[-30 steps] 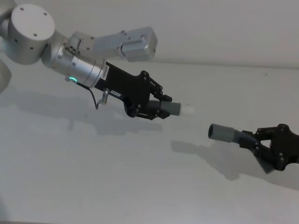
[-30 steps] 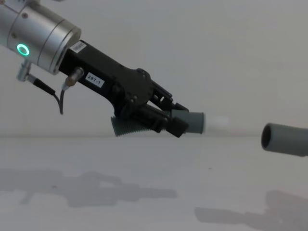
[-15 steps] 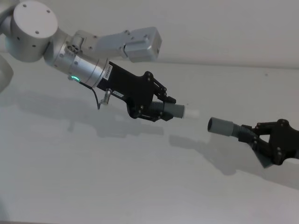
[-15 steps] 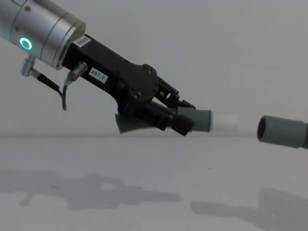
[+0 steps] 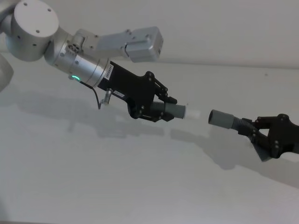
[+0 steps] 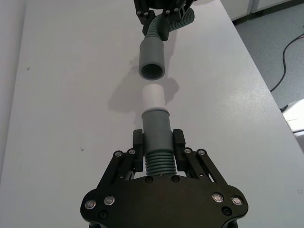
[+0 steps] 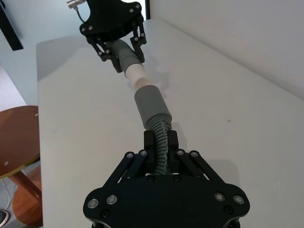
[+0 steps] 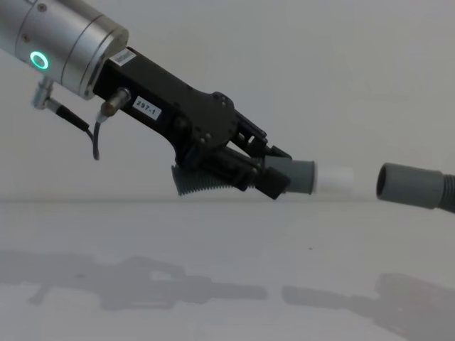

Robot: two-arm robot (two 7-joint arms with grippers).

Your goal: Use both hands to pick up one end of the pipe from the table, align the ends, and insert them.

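Above the table [image 5: 117, 186], your left gripper [image 5: 156, 108] is clamped on the smooth collar of its pipe piece [image 6: 156, 137], the white tip [image 8: 334, 180] pointing across at the other arm. Your right gripper [image 5: 261, 137] pinches the ribbed section [image 7: 160, 137] of its piece, with the wide collar [image 8: 407, 185] and its dark mouth facing that tip. Both pieces are off the table. A small gap separates the ends; they look roughly lined up, though it's hard to judge exactly.

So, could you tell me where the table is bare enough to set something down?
The table lies bare in front of both raised hands, and behind them to the wall. The crowded spot is the gap between the left hand's white tip and the right hand's open collar.
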